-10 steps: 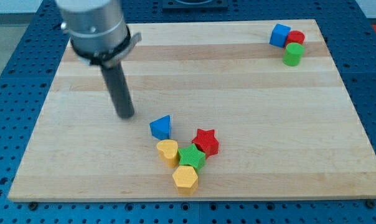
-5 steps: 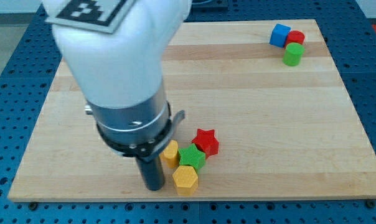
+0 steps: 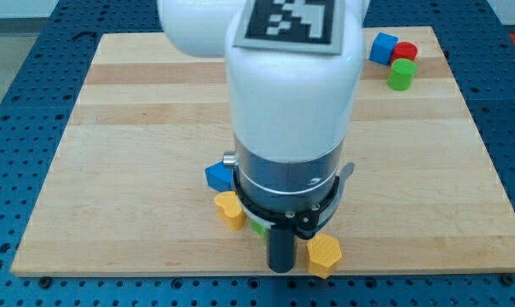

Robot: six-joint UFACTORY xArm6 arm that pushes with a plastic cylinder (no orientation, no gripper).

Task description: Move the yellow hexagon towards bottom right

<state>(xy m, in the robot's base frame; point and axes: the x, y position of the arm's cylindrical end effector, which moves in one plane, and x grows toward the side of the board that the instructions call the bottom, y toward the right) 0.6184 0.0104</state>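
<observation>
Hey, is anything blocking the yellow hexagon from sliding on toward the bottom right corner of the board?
Nothing visible does. The yellow hexagon sits near the board's bottom edge with my tip right beside it on the view's left. The wood to its right is bare.

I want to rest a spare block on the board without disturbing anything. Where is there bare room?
The wood is bare along the view's left side and across the right-centre, below the blue cube, red block and green cylinder. The bottom centre is crowded: my tip sits just left of the yellow hexagon, with the yellow block and blue block nearby.
</observation>
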